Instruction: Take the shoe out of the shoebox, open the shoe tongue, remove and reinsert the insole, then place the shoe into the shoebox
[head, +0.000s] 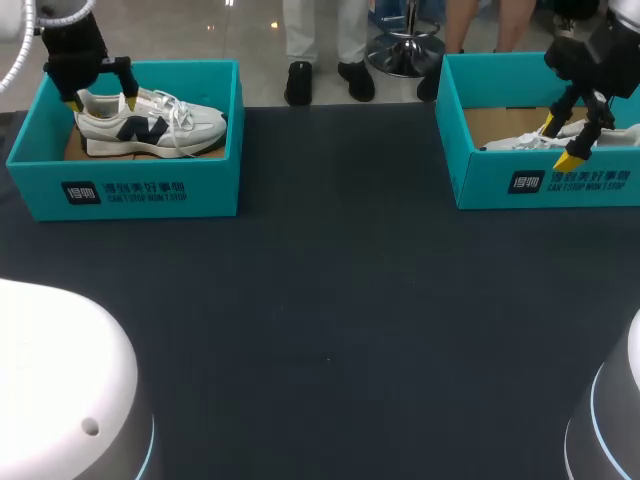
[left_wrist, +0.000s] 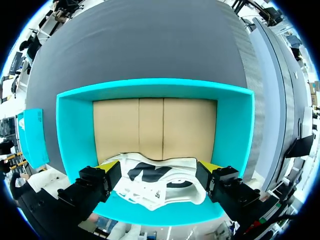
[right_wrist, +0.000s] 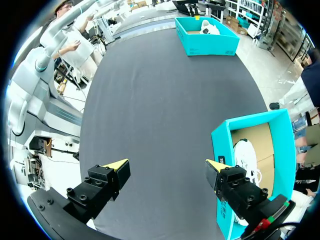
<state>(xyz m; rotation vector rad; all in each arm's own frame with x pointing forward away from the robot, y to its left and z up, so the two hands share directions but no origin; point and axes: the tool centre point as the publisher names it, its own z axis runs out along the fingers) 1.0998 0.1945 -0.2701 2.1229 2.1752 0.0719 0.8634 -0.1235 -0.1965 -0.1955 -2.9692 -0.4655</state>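
Barely begun. Shoe (head: 150, 128) sits inside left shoebox (head: 150, 190), upper left of frame, not yet lifted out. Left gripper (head: 102, 101) hangs over heel end, jaws wide, gripping nothing. Right gripper (head: 558, 143), upper right, jaws wide, empty, above second shoebox (head: 480, 190) holding second shoe (head: 515, 143). Tongue, insole, return all left to do.

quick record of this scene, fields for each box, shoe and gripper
left shoebox: teal, open, table's far left
left shoe: white, dark logo, inside left shoebox
left gripper: at left shoe's heel end, open, empty
right shoebox: teal, open, far right
right shoe: white, inside right shoebox
right gripper: open, empty, above right shoebox's edge
stage: neither shoe out yet
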